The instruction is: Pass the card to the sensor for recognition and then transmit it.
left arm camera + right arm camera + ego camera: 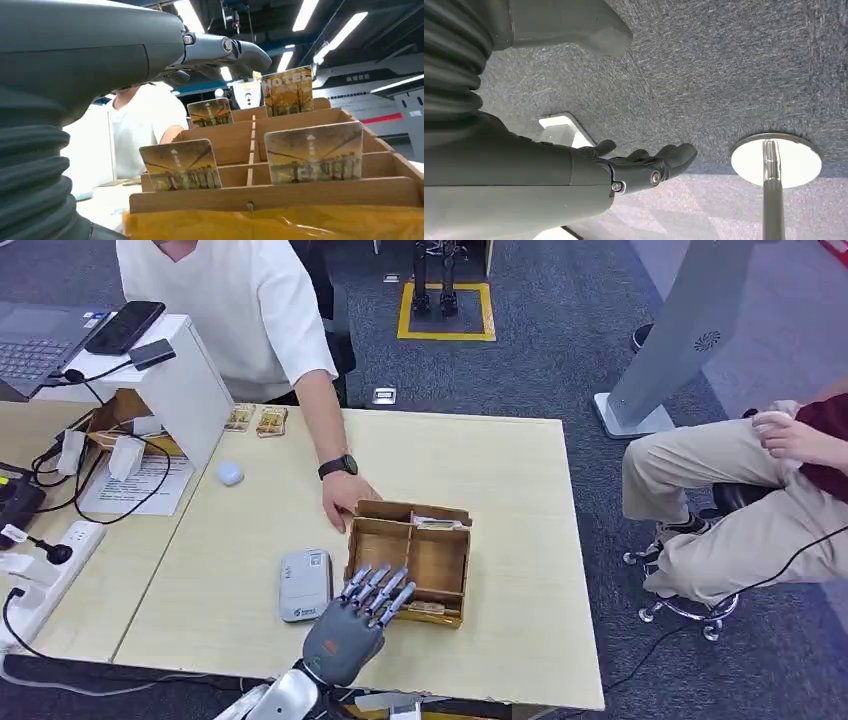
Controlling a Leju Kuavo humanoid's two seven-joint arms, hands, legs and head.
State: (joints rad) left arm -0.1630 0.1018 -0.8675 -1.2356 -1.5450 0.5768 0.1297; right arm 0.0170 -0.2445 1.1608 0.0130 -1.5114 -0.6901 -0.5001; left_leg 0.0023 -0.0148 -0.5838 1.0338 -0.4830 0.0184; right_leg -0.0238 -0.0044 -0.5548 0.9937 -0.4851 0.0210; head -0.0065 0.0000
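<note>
Cards stand upright in the wooden box [410,560]; the rear card [288,91] reads "MOTEL". My left hand [355,625] hovers at the box's near edge, fingers spread, holding nothing. My right hand [644,167] hangs loosely curled and empty. A person's hand [345,495] touches the box's far corner.

— Where do we have our left hand [357,618]?

— Raised in front of us on its silver forearm, palm down, fingers [378,588] stretched forward and spread a little apart, nothing in them. In the left wrist view the fingers [235,50] reach out straight and level.

— And our right hand [644,167]?

— It hangs at our side, palm open, fingers loosely curved and apart, holding nothing.
</note>
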